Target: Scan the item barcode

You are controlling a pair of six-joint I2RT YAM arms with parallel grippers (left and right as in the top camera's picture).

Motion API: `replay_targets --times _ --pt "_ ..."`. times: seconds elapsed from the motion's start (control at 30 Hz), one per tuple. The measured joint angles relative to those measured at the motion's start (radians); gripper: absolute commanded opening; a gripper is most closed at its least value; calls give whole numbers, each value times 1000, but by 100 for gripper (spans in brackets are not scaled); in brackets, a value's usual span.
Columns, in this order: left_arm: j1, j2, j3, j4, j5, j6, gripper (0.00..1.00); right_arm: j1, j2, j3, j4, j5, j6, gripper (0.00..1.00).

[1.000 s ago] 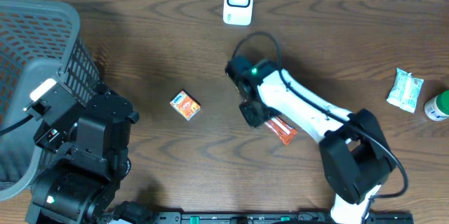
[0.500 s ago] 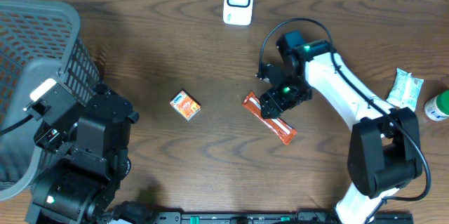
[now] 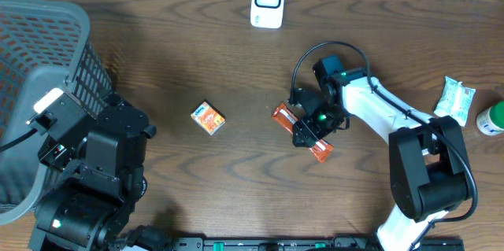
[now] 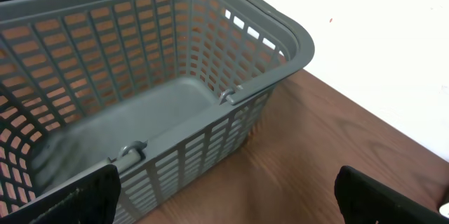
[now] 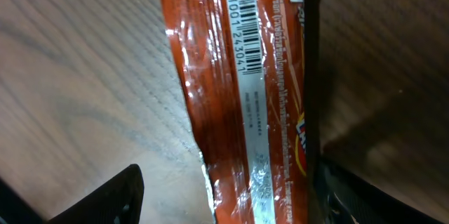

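Note:
The item is a long orange-red snack packet (image 3: 320, 150) lying flat on the wooden table right of centre. In the right wrist view the packet (image 5: 245, 90) shows its silver seam and a printed barcode (image 5: 238, 13) facing up. My right gripper (image 3: 309, 131) hangs over the packet's middle, open. One finger (image 5: 98, 199) is apart from the packet over bare wood. The other finger (image 5: 365, 196) is at the packet's right edge. The white scanner (image 3: 268, 1) stands at the table's far edge. My left gripper (image 4: 228, 206) is open and holds nothing, beside the basket.
A grey plastic basket (image 3: 39, 62) fills the left end of the table, seen up close as the basket (image 4: 175, 76) in the left wrist view. A small orange box (image 3: 209, 117) lies mid-table. A white sachet (image 3: 455, 100) and a green bottle (image 3: 491, 117) sit at the right edge.
The right arm came down a little and turned, its jaws widened, and it has settled over the packet's middle. The left arm has not moved.

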State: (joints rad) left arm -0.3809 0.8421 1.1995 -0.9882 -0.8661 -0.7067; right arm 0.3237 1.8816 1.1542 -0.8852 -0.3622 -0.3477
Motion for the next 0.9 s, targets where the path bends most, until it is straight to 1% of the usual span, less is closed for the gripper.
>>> replay_targets --times 0.07,0.23,0.37,0.43,0.5,0.53,0.67,0.77,0.83,0.9 --pt "0 0 0 0 0 0 98 0 0 -4 10 6 0 74" --pt "0 0 0 0 0 0 98 0 1 -11 35 19 0 69" --pt "0 0 0 0 0 0 98 -6 -1 -27 63 14 1 68" --pt "0 0 0 0 0 0 98 -12 -6 -36 74 6 1 64" --pt "0 0 0 0 0 0 98 -24 -9 -46 91 -9 3 56" --pt "0 0 0 0 0 0 98 -34 -10 -53 102 -17 2 50" --pt "0 0 0 0 0 0 98 -59 -12 -73 133 -35 2 37" --pt "0 0 0 0 0 0 98 -75 -14 -86 147 -50 1 35" --pt "0 0 0 0 0 0 98 -81 -16 -93 150 -64 0 38" --pt "0 0 0 0 0 0 98 -82 -19 -102 148 -80 -3 37"
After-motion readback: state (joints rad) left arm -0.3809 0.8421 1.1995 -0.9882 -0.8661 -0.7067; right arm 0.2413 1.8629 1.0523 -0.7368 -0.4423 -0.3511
